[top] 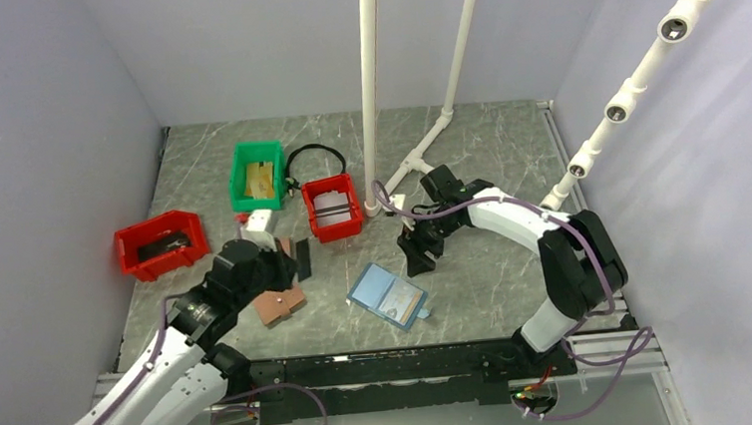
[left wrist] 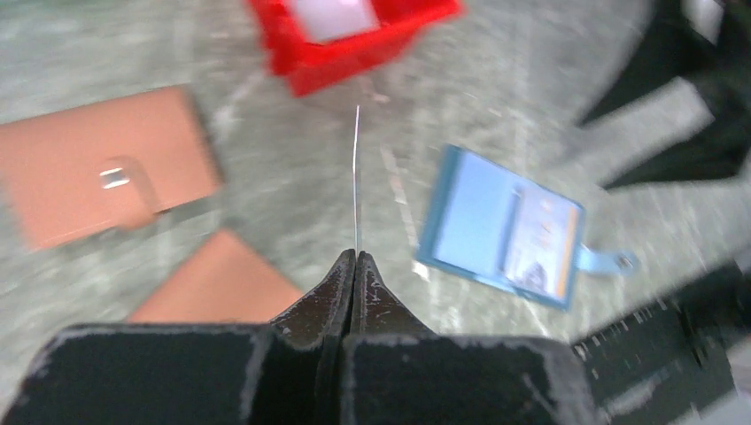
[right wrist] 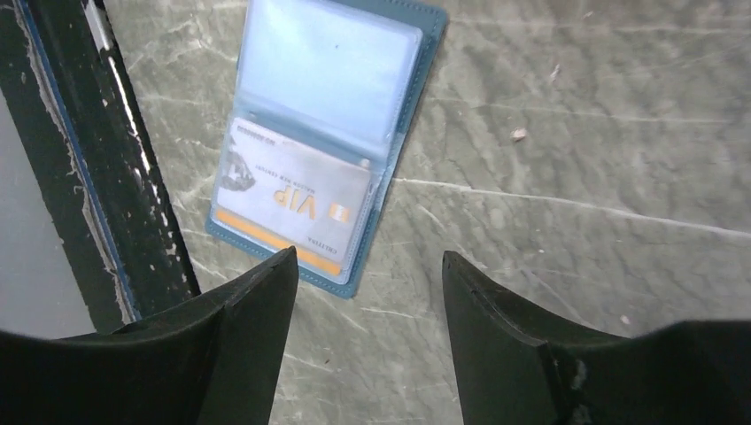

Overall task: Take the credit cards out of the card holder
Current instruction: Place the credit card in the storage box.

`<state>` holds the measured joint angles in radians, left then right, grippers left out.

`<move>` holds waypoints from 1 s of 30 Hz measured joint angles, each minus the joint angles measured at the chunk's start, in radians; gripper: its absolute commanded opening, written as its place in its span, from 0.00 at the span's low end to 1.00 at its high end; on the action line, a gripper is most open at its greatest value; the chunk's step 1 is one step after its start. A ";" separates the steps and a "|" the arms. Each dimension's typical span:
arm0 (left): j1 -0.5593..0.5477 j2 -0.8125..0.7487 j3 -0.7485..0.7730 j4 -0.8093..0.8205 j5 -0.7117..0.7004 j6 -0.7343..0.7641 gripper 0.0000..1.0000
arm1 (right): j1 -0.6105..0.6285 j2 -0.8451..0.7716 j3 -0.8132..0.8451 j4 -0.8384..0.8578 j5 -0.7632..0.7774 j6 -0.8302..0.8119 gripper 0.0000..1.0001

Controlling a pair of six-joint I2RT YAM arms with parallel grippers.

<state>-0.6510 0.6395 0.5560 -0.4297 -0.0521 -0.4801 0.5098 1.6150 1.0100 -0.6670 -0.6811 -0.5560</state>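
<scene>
Right wrist view: right gripper [right wrist: 367,257] open beneath upper-left card holder [right wrist: 328,71]; left gripper [left wrist: 356,255] clamps a credit card [left wrist: 357,177], already clear of the unpinned holder.

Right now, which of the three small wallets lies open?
The blue folding wallet, spread flat with a card showing; both brown wallets show only outsides.

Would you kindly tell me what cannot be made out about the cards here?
Left wrist view: the held card in the left gripper shows edge-on, face unseen; blur smears the card holder.
Right wrist view: whether more cards lie behind the VIP card, hidden by it.
Top view: the green bin's contents, too small.
</scene>
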 measured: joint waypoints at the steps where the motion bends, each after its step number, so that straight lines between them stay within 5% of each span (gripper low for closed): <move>1: 0.040 -0.009 0.002 -0.023 -0.020 -0.005 0.00 | -0.004 -0.014 0.000 0.002 0.003 0.000 0.64; 9: 0.432 0.198 0.170 -0.111 -0.005 0.019 0.00 | -0.007 -0.066 0.001 0.005 0.004 0.000 0.64; 19: 0.917 0.393 0.256 -0.045 0.237 -0.053 0.00 | -0.007 -0.098 0.001 0.005 0.000 0.000 0.64; 24: 1.038 0.463 0.261 0.012 0.282 -0.135 0.00 | -0.007 -0.099 0.001 0.005 0.000 0.000 0.64; 30: 1.086 0.511 0.300 0.023 0.172 -0.245 0.00 | -0.007 -0.098 0.001 0.005 0.000 0.000 0.64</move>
<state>0.4351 1.1507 0.8558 -0.4068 0.1200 -0.7250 0.5026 1.5166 1.0107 -0.6621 -0.6807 -0.5560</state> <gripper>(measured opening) 0.011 0.634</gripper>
